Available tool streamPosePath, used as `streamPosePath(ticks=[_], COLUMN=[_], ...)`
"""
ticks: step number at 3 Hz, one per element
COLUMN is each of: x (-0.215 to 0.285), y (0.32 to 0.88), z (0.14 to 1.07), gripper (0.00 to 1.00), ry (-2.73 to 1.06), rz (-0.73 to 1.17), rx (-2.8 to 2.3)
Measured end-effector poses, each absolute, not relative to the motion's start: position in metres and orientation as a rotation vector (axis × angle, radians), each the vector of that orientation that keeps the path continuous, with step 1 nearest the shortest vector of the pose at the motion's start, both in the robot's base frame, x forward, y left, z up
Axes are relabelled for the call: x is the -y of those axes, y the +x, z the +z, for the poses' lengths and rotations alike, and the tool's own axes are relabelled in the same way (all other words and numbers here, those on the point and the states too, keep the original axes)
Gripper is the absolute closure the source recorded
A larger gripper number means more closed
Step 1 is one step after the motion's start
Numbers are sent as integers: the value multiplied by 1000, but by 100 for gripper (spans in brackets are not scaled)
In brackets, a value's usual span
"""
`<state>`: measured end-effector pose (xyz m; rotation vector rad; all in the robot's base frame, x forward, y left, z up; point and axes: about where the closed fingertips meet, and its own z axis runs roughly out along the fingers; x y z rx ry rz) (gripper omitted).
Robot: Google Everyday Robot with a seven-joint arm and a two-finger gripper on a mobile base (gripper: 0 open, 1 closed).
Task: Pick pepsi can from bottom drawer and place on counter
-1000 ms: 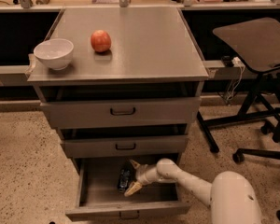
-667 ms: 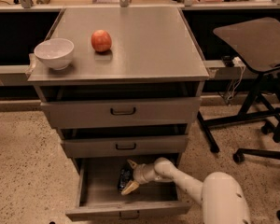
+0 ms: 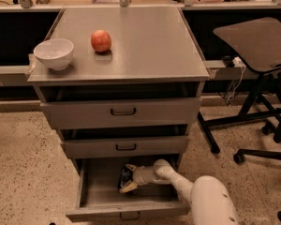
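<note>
your gripper is down inside the open bottom drawer, right up against the pepsi can. the can looks small, dark blue and half hidden. can't tell if you've got it clamped. the counter holds an apple and a white bowl.

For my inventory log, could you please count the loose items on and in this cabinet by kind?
Bowl: 1
Apple: 1
Pepsi can: 1, in the bottom drawer, with the end effector at it
Total: 3
</note>
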<state>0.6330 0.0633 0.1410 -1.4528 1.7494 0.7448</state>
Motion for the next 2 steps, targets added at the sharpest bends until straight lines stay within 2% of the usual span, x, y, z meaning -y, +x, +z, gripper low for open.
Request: streamPosePath(ticks=[2], x=[-66], y=[631], z=[138], gripper=[66], ry=[-1425], rz=[790], rx=[-1694])
